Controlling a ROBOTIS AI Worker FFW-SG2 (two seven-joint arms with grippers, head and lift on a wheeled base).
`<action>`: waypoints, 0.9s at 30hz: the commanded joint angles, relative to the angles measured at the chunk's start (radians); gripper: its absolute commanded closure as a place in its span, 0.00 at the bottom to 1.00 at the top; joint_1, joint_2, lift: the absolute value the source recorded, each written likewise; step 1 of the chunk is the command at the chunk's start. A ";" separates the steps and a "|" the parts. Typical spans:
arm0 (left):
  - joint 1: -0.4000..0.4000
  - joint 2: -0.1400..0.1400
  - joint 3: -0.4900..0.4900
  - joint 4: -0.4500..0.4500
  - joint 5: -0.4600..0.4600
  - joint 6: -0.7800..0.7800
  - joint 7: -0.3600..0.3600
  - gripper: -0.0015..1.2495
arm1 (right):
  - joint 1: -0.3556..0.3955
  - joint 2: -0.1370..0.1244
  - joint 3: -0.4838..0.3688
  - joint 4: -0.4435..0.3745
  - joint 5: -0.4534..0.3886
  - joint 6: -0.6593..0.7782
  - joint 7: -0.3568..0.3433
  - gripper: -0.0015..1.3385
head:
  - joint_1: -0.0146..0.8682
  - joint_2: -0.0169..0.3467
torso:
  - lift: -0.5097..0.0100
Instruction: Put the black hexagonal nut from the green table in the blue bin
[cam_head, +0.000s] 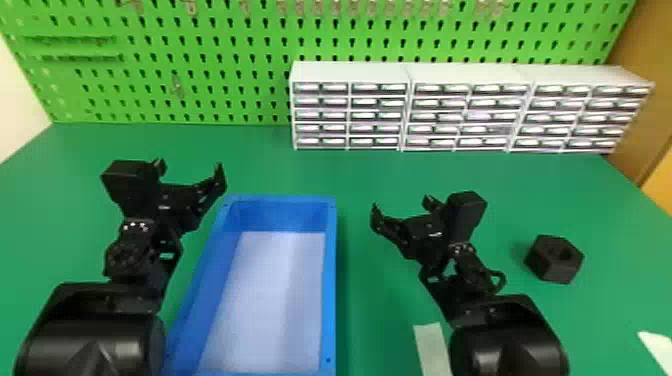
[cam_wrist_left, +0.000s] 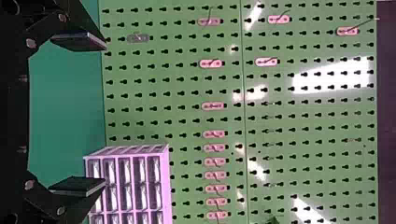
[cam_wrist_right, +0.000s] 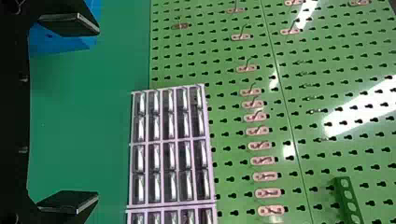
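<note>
fingers of the right gripper (cam_wrist_right: 97, 113) wide apart, nothing between them. left gripper (cam_wrist_left: 104, 115) spread wide too, also empty; it hangs over the table by the far left corner of the bin.

step in hand, as i judge it: right arm to fetch the nut. fingers point out toward the drawer cabinet (cam_head: 410, 112) and pegboard (cam_head: 265, 102), so the wrist wants tipping down, then a swing outward to the robot's right. best to come in from above with the spread kept wide, turn until the pads match two opposite flat sides, lower straight, close evenly. a bite on the corners could twist the nut or squirt it away; one finger landing early could shove it along or catch the top. lift well up before crossing, as the bin wall stands proud of the table. let go low, over the middle of the floor.

nut (cam_head: 547, 267): black, chunky, six-sided, lying flat with its round hole facing up. flat sides plain, edges crisp, finish dull. sits on the green table (cam_head: 390, 172), outward of the right arm, apart from it. likely firm, easy to hold by its flats.

blue bin (cam_head: 330, 280) between the two arms, pale floor, nut not in it. paper strip (cam_head: 431, 345) on the table beside the right forearm.
</note>
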 joint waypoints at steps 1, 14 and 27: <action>0.000 0.000 0.001 0.000 0.000 0.000 0.000 0.20 | 0.000 0.000 0.000 0.000 0.000 0.000 0.000 0.05 | 0.79 0.19 | 0.79; 0.002 0.000 0.003 0.000 0.002 0.000 0.000 0.20 | -0.002 0.000 -0.005 -0.005 0.000 0.000 0.000 0.05 | 0.79 0.19 | 0.79; 0.003 0.000 0.004 0.000 0.002 0.000 0.002 0.20 | -0.002 0.003 -0.086 -0.160 0.080 0.233 0.000 0.05 | 0.79 0.19 | 0.79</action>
